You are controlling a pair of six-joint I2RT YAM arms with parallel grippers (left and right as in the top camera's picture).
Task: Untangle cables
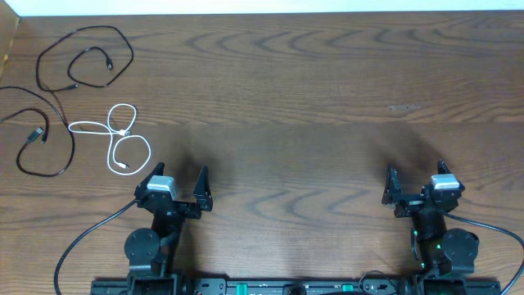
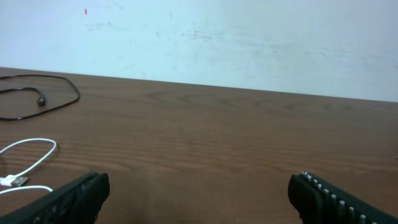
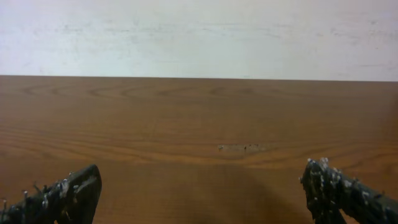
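Three cables lie spread at the table's far left. One black cable (image 1: 131, 53) forms a wide loop at the back; it also shows in the left wrist view (image 2: 78, 93). A second black cable (image 1: 34, 135) curls near the left edge. The white cable (image 1: 125, 131) lies in loops just right of it, with its plug (image 2: 15, 182) near my left finger. Whether the cords touch where they come close, I cannot tell. My left gripper (image 1: 180, 170) (image 2: 199, 186) is open and holds nothing, a short way right of and nearer than the white cable. My right gripper (image 1: 416, 169) (image 3: 200, 177) is open over bare wood at the right.
The brown wooden table (image 1: 286, 74) ends at a white wall behind. A small pale scuff (image 1: 403, 107) (image 3: 242, 147) marks the wood ahead of the right gripper. Thick black arm wires (image 1: 82, 238) trail from both grippers toward the near edge.
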